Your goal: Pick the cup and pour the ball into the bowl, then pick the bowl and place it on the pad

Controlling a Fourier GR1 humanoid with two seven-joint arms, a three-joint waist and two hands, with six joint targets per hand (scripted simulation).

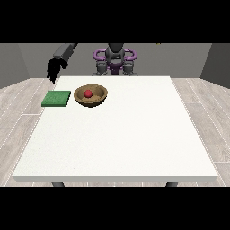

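Ball's in the bowl, bowl's not on the pad yet.

Big white table (121, 134) takes up most of the view, robot (115, 60) behind its far edge. Wooden bowl (90, 95) sits near the far-left corner, and the green pad (56, 99) lies just beside it, right along the left edge, the two not touching. The hand at the view's left (54, 69) hangs over that far-left corner holding nothing; can't tell how its fingers lie. Little red ball (88, 93) rests inside the bowl. No cup that I can spot.

A large white table (134, 134) stands on a pale wood-plank floor (206, 117), with grey walls (27, 58) behind.
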